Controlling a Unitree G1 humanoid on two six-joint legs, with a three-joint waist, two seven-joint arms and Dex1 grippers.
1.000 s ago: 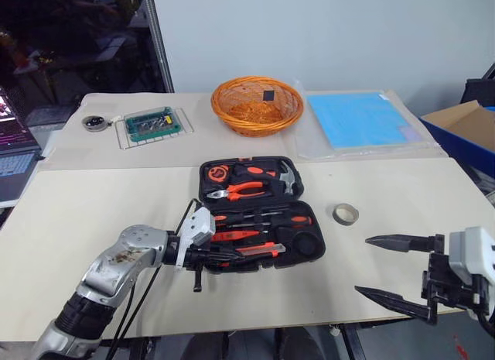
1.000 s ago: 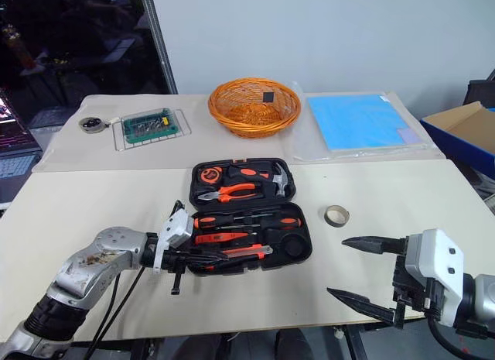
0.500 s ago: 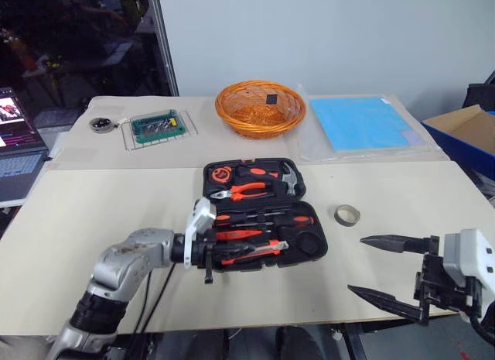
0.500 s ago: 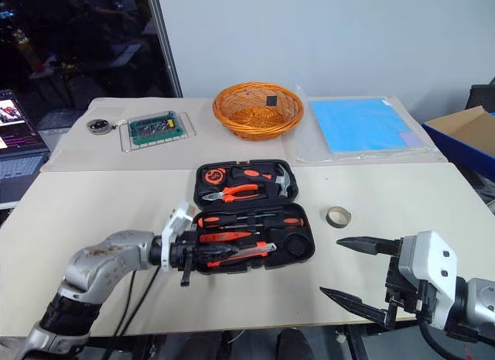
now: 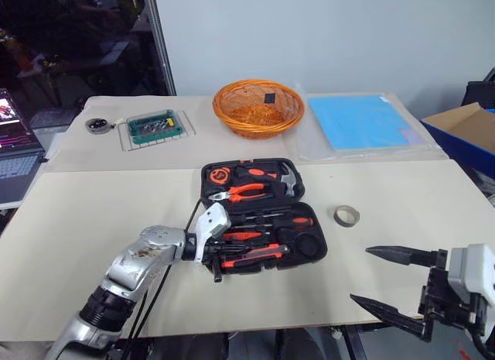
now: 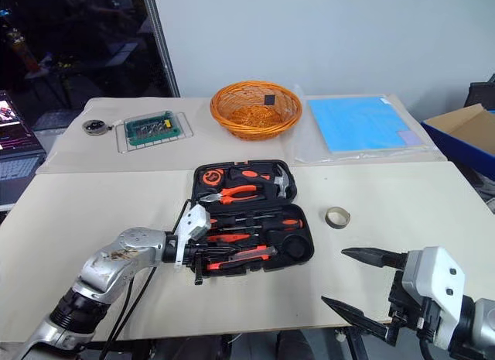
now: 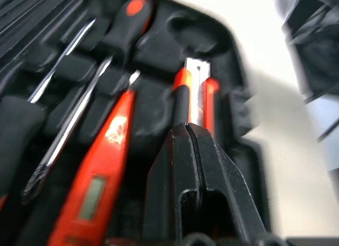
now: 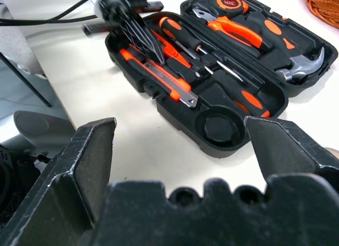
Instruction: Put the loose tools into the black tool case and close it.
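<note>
The black tool case (image 5: 308,242) lies open in the middle of the table, lid half away from me. Pliers (image 5: 246,191), a hammer (image 5: 288,176) and a tape measure (image 5: 216,174) sit in the lid. Screwdrivers (image 7: 69,124) and a flat red tester (image 7: 100,166) lie in the near half. The orange utility knife (image 5: 259,254) rests in the front row, slightly slanted. My left gripper (image 5: 236,250) is shut, and its tips (image 7: 186,128) rest over the knife's middle. At the near right, above the table, my right gripper (image 5: 360,275) stands open and holds nothing.
A roll of tape (image 5: 346,215) lies right of the case. At the back stand an orange wicker basket (image 5: 257,106), a clear tray with a green board (image 5: 157,126) and a blue sheet (image 5: 360,120). A laptop (image 5: 14,155) is far left, a box (image 5: 464,132) far right.
My left gripper has slid to the right along the case's front row, from its left end onto the knife. The right gripper has stayed about where it was.
</note>
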